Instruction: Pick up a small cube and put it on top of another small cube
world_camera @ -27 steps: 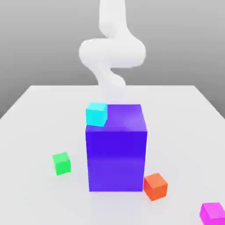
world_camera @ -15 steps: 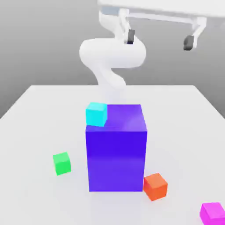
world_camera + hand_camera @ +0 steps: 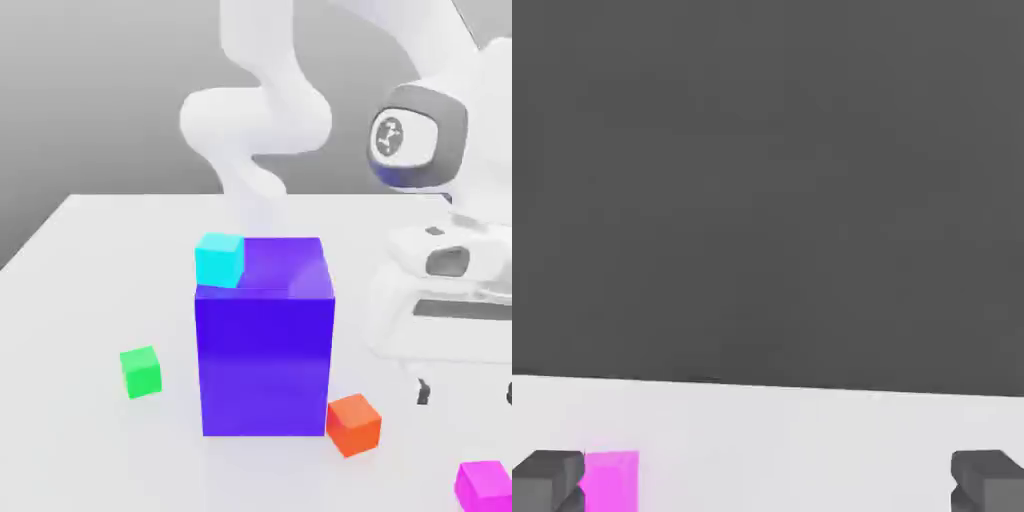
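Note:
The small cube (image 3: 485, 485), bright magenta, rests on the white table (image 3: 90, 300) at the near corner on the exterior view's right. My gripper (image 3: 464, 392) hangs just above and behind it, a little off the table, with two dark fingertips (image 3: 424, 392) showing below the white hand. In the hand view the two fingertips (image 3: 547, 480) stand far apart, open, with nothing between them. The small cube (image 3: 610, 482) lies right beside one of them rather than midway in the gap.
A big blue-purple block (image 3: 265, 335) stands mid-table with a cyan cube (image 3: 220, 259) on its top corner. An orange cube (image 3: 353, 423) sits at the block's near corner on the exterior view's right, and a green cube (image 3: 141, 371) lies on the exterior view's left.
The hand has come down from the top of the exterior view to low on its right side, near the magenta cube. The cubes and the block have not moved.

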You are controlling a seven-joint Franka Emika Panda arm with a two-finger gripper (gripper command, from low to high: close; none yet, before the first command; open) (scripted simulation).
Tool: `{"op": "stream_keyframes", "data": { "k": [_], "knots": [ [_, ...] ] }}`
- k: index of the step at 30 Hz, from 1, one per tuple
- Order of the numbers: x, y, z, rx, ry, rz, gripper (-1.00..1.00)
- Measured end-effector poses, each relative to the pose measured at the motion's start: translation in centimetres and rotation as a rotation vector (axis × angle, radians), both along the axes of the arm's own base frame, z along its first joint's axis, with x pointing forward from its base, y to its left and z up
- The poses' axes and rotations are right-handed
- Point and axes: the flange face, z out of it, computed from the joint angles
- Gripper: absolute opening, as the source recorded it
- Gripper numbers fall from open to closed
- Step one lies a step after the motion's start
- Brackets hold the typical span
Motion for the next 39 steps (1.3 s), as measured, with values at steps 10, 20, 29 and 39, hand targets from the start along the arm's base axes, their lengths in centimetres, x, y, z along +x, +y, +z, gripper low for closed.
{"op": "stream_keyframes", "data": {
  "k": [10, 20, 29, 39],
  "knots": [
    [-2.8, 4.7, -14.0, 0.062, 0.127, 0.013, -1.0],
    [-2.8, 4.7, -10.1, 0.064, 0.127, 0.013, -1.0],
    [-1.3, -9.9, -2.7, 0.103, 0.059, -0.401, -1.0],
    [-9.6, -30.8, 1.2, 0.184, -0.036, -1.124, -1.0]
  ]
}}
